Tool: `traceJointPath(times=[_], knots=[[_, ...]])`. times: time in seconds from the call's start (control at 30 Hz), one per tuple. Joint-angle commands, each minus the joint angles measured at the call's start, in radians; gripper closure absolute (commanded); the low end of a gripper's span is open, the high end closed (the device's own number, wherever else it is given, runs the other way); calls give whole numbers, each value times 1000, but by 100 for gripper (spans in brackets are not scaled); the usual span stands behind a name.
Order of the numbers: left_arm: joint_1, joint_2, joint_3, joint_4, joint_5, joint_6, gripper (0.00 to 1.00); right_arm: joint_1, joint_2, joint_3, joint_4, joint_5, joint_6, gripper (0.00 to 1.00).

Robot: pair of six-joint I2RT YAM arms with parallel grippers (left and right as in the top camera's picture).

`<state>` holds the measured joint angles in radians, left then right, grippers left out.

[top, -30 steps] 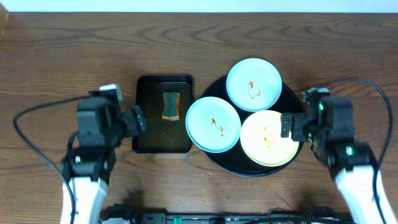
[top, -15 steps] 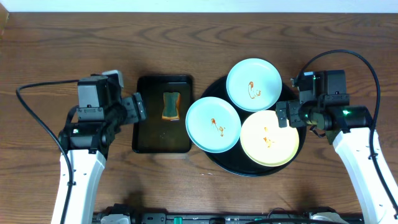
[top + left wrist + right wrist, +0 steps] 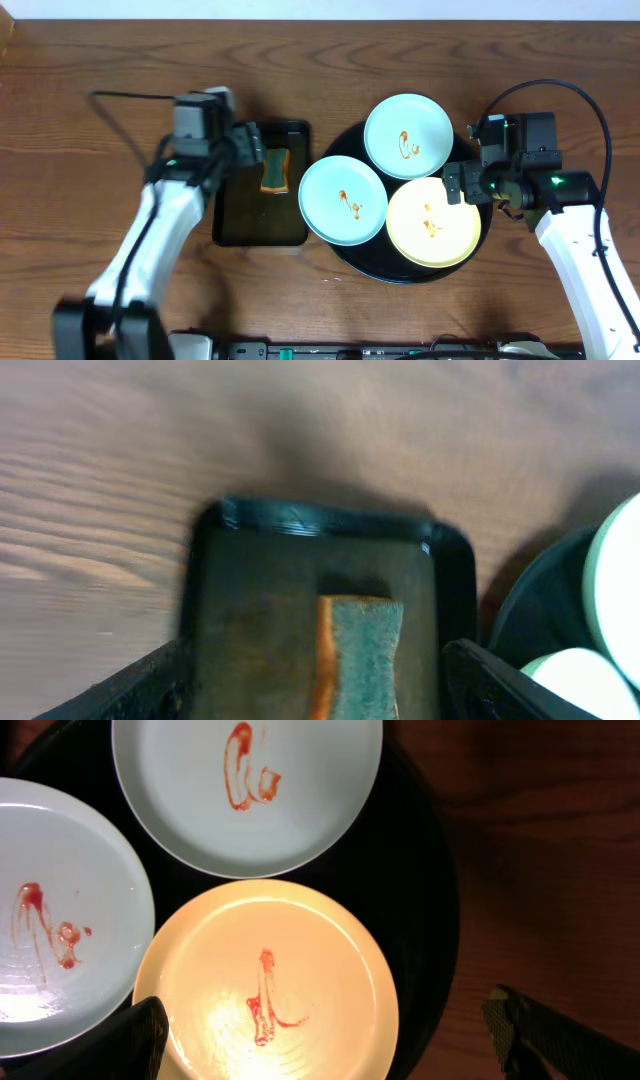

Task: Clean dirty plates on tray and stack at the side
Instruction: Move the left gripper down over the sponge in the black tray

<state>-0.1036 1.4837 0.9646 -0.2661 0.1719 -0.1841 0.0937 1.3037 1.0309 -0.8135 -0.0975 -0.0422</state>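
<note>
Left claw (image 3: pixel 315 660) spread wide, nothing held; sponge (image 3: pixel 362 650) framed between fingers, below, in small tray (image 3: pixel 250 620). Right claw (image 3: pixel 325 1010) spread wide, empty; yellow plate (image 3: pixel 265 980) directly beneath on tray (image 3: pixel 420 870), mint plates (image 3: pixel 245 790) beyond. Risk: sponge pinched off-centre, small tray dragged along surface.

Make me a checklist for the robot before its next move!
1. Sponge lying free in the small tray: ok.
2. Left gripper open near the sponge: ok.
3. Right gripper open and empty: ok.
4. Yellow plate, back blue plate and left blue plate on the round tray: ok.
5. Plates clean: not ok, all three carry sauce.
6. Sponge wet enough: cannot tell.
</note>
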Motion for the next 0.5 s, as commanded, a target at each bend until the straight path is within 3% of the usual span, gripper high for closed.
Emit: traceJointPath(times=[0.0, 0.27, 0.47], knots=[[-47, 100, 18, 30, -3, -1, 21, -2, 1, 20, 2, -5, -15, 1], [-119, 272, 18, 92, -8, -2, 26, -2, 1, 20, 1, -5, -15, 1], [-138, 307, 18, 92, -7, -2, 38, -2, 1, 20, 1, -5, -15, 1]])
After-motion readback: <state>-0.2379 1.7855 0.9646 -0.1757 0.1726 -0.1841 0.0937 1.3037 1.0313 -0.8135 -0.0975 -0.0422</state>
